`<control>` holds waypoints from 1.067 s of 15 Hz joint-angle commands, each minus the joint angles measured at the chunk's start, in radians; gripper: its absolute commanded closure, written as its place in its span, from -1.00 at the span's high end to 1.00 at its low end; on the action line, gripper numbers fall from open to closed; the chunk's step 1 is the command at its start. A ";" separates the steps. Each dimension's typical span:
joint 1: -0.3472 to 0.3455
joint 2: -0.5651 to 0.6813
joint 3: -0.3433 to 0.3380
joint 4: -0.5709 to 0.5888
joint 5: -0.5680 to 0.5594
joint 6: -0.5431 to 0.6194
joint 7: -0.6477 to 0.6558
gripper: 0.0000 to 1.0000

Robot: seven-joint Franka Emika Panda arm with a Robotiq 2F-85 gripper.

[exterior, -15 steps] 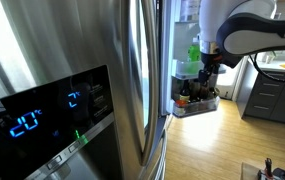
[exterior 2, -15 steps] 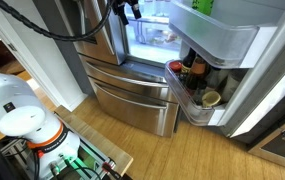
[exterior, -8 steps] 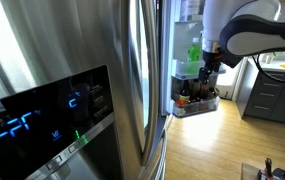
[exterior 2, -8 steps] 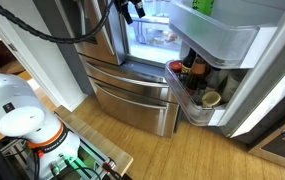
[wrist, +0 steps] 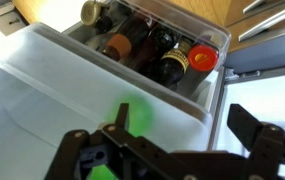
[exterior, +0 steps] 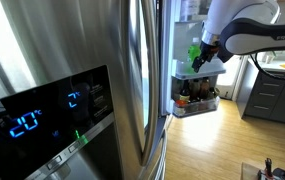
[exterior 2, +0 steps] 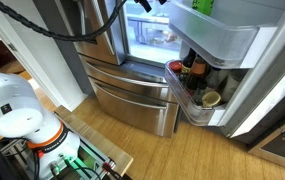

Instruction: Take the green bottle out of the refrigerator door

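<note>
Partway up the open refrigerator door [exterior 2: 269, 68], the green bottle [exterior 2: 203, 6] stands in the upper shelf bin [exterior 2: 222, 36], upright against the white lining. In an exterior view the tool [exterior 2: 144, 5] hangs at about 9 o'clock from the bottle, clear of the door and not touching anything. In an exterior view the tool [exterior: 206, 57] sits at roughly 4 o'clock of the bottle [exterior: 194, 50] and seems just beside it, though depth there is hard to judge.

From the wrist view the tool [wrist: 157, 130] is spread wide, its dark fingers [wrist: 77, 150] standing far apart with nothing held between them. The bottle [wrist: 132, 117] appears only as a blurred green patch behind the frosted wall of the bin, at about 7 o'clock from the frame's centre and between the fingers.

Toward 12 o'clock in that view lies the lower bin [wrist: 210, 95], packed with dark brown bottles [wrist: 147, 45], one with a red cap [wrist: 204, 58]. A stainless steel door [exterior: 42, 60] with a blue-lit display fills the near side of an exterior view, above a wooden floor [exterior: 212, 140].
</note>
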 commanded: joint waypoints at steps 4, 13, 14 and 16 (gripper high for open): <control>-0.083 0.030 0.008 0.047 -0.040 0.086 0.101 1.00; -0.151 0.059 -0.026 0.039 -0.085 0.311 0.176 1.00; -0.157 0.064 -0.028 0.036 -0.085 0.326 0.185 1.00; -0.170 0.076 -0.033 0.030 -0.083 0.359 0.197 1.00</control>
